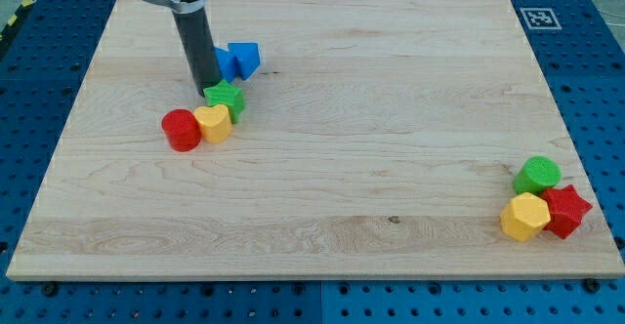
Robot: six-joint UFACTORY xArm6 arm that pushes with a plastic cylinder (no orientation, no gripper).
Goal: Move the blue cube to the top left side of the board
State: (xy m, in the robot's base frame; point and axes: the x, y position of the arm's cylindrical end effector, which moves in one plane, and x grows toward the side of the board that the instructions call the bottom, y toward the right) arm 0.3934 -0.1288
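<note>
My rod comes down from the view's top left, and my tip [208,92] rests on the wooden board [391,119], which lies on the blue pegboard counter [596,90]. My end effector is this bare rod only, with no jaws to open or close, and it clamps nothing.

The blue cube [227,62] sits just to the right of the rod, partly hidden behind it, in the board's upper left area. A second blue block [246,58], wedge-like, touches the cube's right side.

My tip stands just at the upper left edge of the green star [226,98]. Below it, the yellow block [213,123] touches the star, and the red cylinder [181,130] touches the yellow block on its left.

At the lower right corner sit a green cylinder [538,176], a yellow hexagon block [525,216] and a red star [567,210], packed together.

A printed marker [538,17] occupies the top right corner.
</note>
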